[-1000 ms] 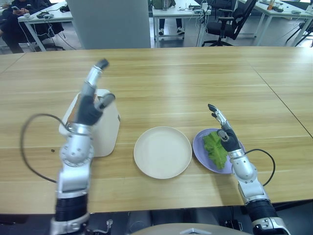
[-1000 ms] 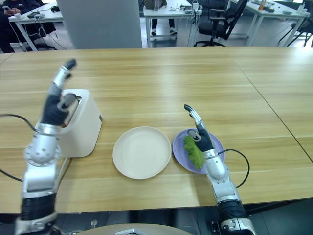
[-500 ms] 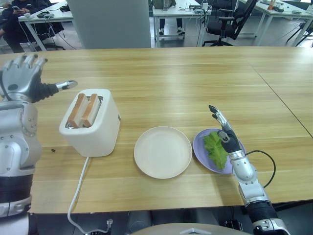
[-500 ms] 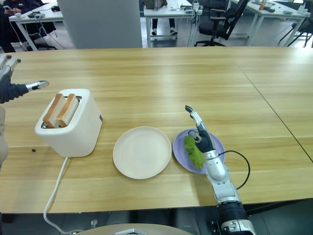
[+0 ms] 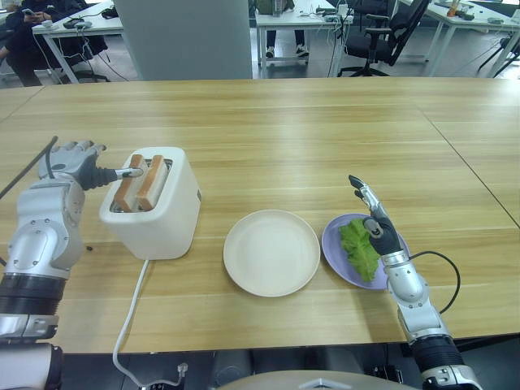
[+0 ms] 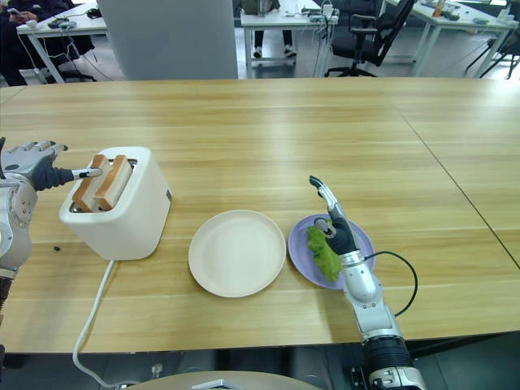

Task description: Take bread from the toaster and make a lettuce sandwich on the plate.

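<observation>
Open-plan office, seen across a broad light-wood table (image 5: 325, 122) built of joined tops, with seams showing toward 3 o'clock. Beyond its far edge at 11 o'clock stands a plain grey panel (image 5: 183, 36), possibly a partition or the side of a cabinet. White desks (image 5: 302, 18) strewn with small items line the back of the room from 12 to 2 o'clock, with a black office chair (image 5: 370, 45) on castors at 1 o'clock. Another white desk (image 5: 81, 28) sits at 10 o'clock. The floor (image 5: 276, 69) is grey under even light.
</observation>
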Robot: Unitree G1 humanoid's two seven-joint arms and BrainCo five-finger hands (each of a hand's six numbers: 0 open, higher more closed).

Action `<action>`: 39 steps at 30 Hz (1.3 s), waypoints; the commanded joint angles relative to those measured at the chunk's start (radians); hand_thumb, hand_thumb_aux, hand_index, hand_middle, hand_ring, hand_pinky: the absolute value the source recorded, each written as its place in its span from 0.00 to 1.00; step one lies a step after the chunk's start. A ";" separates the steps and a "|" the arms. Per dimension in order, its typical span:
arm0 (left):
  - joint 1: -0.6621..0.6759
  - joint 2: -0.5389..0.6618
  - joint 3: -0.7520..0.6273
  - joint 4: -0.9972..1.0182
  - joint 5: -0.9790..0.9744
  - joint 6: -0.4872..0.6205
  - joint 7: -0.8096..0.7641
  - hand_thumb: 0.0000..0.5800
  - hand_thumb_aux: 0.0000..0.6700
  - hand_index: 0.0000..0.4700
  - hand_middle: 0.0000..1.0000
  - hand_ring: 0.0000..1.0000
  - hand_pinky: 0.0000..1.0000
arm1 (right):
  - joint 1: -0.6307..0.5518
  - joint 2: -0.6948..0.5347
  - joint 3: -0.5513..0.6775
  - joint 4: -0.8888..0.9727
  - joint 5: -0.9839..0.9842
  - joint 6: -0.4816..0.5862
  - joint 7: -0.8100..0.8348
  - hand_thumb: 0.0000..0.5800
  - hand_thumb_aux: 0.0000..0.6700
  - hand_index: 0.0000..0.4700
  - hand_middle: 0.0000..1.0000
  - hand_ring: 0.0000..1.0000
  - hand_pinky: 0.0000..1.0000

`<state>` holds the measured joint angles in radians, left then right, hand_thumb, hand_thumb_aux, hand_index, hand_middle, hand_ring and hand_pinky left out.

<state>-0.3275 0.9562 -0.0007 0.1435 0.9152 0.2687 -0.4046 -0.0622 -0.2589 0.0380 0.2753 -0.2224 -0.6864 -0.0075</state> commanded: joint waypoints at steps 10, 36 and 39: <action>-0.007 0.022 -0.090 0.058 0.017 -0.007 0.000 0.21 0.11 0.11 0.00 0.00 0.00 | 0.025 -0.008 -0.005 -0.043 -0.005 0.026 0.008 0.00 0.00 0.00 0.00 0.00 0.00; 0.028 -0.172 0.056 -0.209 -0.142 0.049 0.200 1.00 1.00 0.98 0.60 0.60 0.60 | 0.022 -0.112 -0.029 -0.057 -0.282 0.131 -0.113 0.00 0.00 0.00 0.00 0.00 0.00; 0.036 -0.179 0.098 -0.261 -0.154 0.056 0.233 1.00 1.00 0.98 1.00 1.00 1.00 | 0.041 -0.213 -0.033 -0.106 -0.470 0.227 -0.179 0.00 0.00 0.00 0.00 0.00 0.00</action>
<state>-0.2958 0.7836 0.0585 -0.0741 0.7703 0.3167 -0.2033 -0.0343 -0.4276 0.0224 0.2123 -0.5736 -0.5239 -0.1482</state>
